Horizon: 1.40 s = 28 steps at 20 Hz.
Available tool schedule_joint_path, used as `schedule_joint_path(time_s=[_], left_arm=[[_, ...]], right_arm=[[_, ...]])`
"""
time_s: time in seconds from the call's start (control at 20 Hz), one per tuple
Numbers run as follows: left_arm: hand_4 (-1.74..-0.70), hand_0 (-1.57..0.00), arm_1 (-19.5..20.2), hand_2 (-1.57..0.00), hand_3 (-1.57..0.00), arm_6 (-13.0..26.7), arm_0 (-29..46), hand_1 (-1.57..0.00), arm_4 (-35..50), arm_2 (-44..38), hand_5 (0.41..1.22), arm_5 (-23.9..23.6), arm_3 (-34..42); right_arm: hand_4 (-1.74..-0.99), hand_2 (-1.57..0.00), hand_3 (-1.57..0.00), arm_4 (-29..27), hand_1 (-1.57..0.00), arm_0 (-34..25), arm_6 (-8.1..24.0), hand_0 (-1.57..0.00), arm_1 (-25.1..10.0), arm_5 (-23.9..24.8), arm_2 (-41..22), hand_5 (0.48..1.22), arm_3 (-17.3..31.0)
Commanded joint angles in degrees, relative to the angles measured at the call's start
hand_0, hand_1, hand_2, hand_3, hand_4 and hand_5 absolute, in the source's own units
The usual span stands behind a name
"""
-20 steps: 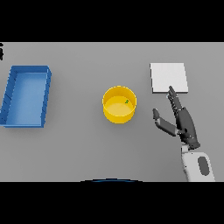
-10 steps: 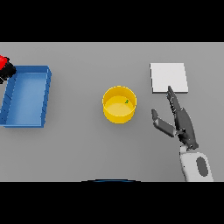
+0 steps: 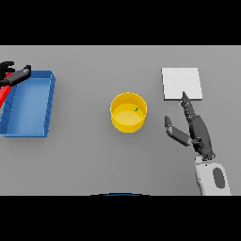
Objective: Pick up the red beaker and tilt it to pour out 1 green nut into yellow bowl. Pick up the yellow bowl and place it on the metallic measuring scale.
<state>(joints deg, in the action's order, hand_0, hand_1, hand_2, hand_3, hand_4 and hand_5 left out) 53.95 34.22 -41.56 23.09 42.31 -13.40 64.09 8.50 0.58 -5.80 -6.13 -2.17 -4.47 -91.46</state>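
Observation:
The yellow bowl [image 3: 128, 113] stands mid-table with a small green nut [image 3: 136, 109] inside it. To its right, my right hand [image 3: 196, 132] rests open, fingers straight and pointing up toward the pale square measuring scale [image 3: 182, 83], thumb spread toward the bowl. It is apart from both. At the far left edge, my left hand [image 3: 15, 74] is curled round the red beaker [image 3: 4, 93], which is tilted and partly cut off by the view's edge.
A blue rectangular tray [image 3: 49, 99] lies at the left, and the red beaker hangs over its left rim. Grey table surface surrounds the bowl.
My left hand has come in from the left edge with the red beaker and moved right over the blue tray. The right hand has barely shifted.

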Motion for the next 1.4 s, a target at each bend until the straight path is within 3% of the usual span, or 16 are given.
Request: schedule_joint_path(time_s=[0.0,0.3,0.4,0.55,0.65,0.75,0.85,0.95,1.1,1.35], left_arm=[[-0.79,-0.32,0.35,-0.24,-0.15,0.73,-0.73,-0.27,-0.34,0.42,0.659,0.78,-0.30],[-0.74,-0.08,0.13,-0.06,-0.04,-0.94,-0.69,-0.07,-2.78,1.82,0.656,0.78,-2.19],[-0.73,-0.05,-0.56,-0.04,-0.02,-2.47,-0.15,-0.04,-2.67,1.31,0.661,-0.97,-2.41],[-0.72,-0.03,-1.01,-0.02,-0.01,-3.19,-0.36,-0.02,-2.64,0.75,0.675,-2.89,-1.96],[-0.72,-0.02,-0.53,-0.01,-0.01,-3.73,0.20,-0.01,-1.94,0.21,0.685,-3.19,-1.16],[-0.73,-0.01,-0.63,-0.01,0.00,-4.59,0.22,-0.01,-1.74,-0.04,0.700,-3.44,-0.96],[-0.74,-0.01,-0.66,0.00,0.00,-4.03,-0.01,-0.01,-1.77,0.09,0.709,-3.83,-0.37],[-0.74,0.00,-1.19,0.00,0.00,-4.39,0.19,0.00,-1.93,0.45,0.709,-3.91,-0.35],[-0.75,0.00,-0.77,0.00,0.00,-4.85,0.72,0.00,-0.97,-0.24,0.711,-3.67,-0.26],[-0.75,0.00,-0.88,0.00,0.00,-6.96,1.53,0.00,-0.92,-0.55,0.716,-3.89,-1.20]], right_arm=[[-1.315,0.00,0.00,-0.06,0.00,-0.09,-0.41,0.00,-0.02,-0.13,-0.10,0.724,-0.29],[-1.290,0.00,0.00,1.48,0.00,-0.18,0.17,0.00,0.39,0.82,-0.72,0.714,0.37],[-1.277,0.00,0.00,1.61,0.00,-1.03,2.31,0.00,0.26,0.83,-0.80,0.704,-0.07],[-1.222,0.00,0.00,8.24,0.00,-3.25,6.21,0.00,-1.70,2.64,-3.25,0.662,-1.37],[-1.167,0.00,0.00,7.63,0.00,-5.58,3.24,-0.01,-3.99,-1.57,-4.68,0.672,-1.65],[-1.202,0.00,0.00,8.01,0.00,-8.77,1.71,-0.01,-6.61,-5.62,-6.07,0.683,0.17],[-1.254,0.00,0.00,12.30,0.00,-13.14,2.27,0.00,-9.18,-7.75,-8.95,0.666,2.45],[-1.255,0.00,0.00,15.88,0.00,-15.43,2.91,0.00,-11.22,-9.40,-11.49,0.648,3.05],[-1.230,0.00,0.00,22.88,0.00,-20.21,1.86,0.00,-14.33,-12.11,-17.04,0.620,4.42],[-1.231,0.00,0.00,27.25,0.00,-27.13,-1.19,0.00,-16.22,-16.96,-22.40,0.625,8.12]])
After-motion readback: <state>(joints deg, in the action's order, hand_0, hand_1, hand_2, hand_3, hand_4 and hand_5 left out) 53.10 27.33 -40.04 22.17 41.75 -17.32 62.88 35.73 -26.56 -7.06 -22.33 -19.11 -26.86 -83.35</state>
